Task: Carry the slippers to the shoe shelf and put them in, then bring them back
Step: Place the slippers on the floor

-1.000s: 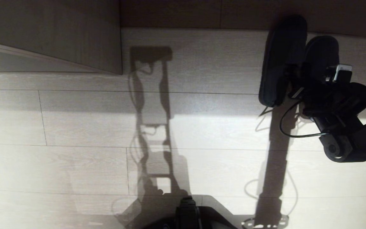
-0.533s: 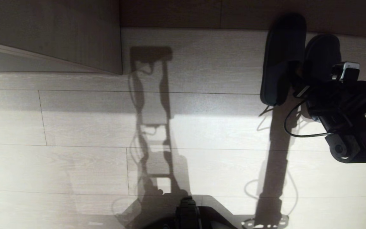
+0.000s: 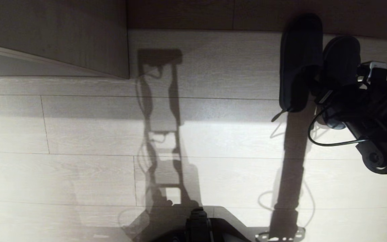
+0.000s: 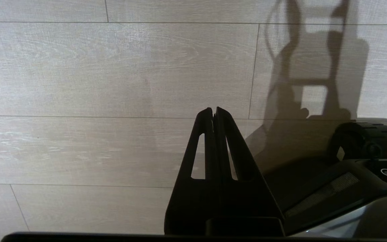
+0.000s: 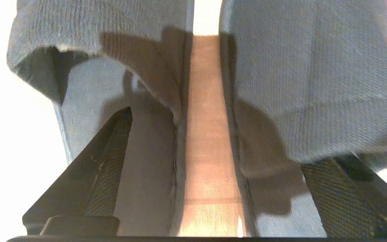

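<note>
The two dark slippers lie side by side at the far right, toes toward a dark strip at the back. In the right wrist view their grey fabric fills the frame, with a strip of floor between them. My right gripper is open at their heel ends, one finger over each insole, gripping neither. The shoe shelf's wood-grain panel stands at the far left; whether the slippers rest on its base board or on the floor I cannot tell. My left gripper is shut and empty above the floor.
Pale plank floor spreads across the head view, crossed by my own shadow. A black cable loops from the right wrist. My dark base shows at the near edge.
The right gripper has opened and let go of the slippers, and the arm has risen a little. The slippers now lie flat, slightly apart.
</note>
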`<state>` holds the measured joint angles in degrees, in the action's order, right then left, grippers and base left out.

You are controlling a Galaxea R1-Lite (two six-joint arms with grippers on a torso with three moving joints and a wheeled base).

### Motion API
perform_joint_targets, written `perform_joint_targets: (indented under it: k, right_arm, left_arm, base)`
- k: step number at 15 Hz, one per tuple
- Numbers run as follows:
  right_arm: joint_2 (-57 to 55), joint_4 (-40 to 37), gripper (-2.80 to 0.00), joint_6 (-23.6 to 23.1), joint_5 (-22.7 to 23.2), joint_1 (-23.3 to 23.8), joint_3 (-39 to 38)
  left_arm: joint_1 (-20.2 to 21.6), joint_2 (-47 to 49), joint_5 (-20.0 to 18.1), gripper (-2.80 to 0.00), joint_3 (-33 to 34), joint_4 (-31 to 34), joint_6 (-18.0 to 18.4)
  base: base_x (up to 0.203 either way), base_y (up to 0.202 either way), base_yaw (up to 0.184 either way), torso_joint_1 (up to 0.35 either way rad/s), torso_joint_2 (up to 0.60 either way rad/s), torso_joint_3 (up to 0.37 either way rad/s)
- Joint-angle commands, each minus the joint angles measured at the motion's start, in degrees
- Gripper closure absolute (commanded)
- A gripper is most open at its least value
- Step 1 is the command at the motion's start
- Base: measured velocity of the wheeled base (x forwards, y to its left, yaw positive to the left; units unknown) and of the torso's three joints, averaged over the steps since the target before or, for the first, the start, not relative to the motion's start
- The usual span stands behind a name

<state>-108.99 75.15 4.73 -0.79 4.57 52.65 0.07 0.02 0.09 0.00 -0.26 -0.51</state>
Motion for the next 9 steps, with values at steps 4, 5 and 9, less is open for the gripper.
perform_joint_targets:
  k: [4,5,9]
  right_arm:
    - [5.5,-2.9,-2.8,0.0,0.5,-0.1,-4.0]
    - [5.5,-3.0,-2.8,0.0,0.5,-0.1,-4.1]
    - [11.3,-3.5,-2.8,-0.1,0.6,-0.4,-9.8]
  left_arm:
    - [0.0,0.0,0.0,0.0,0.0,0.0,0.0]
    - [0.0,0.0,0.0,0.0,0.0,0.0,0.0]
    - [0.0,0.0,0.0,0.0,0.0,0.0,0.0]
  base:
    - [0.0,0.0,0.0,0.0,0.0,0.0]
    - [0.0,0.0,0.0,0.0,0.0,0.0]
    - [0.0,0.0,0.0,0.0,0.0,0.0]
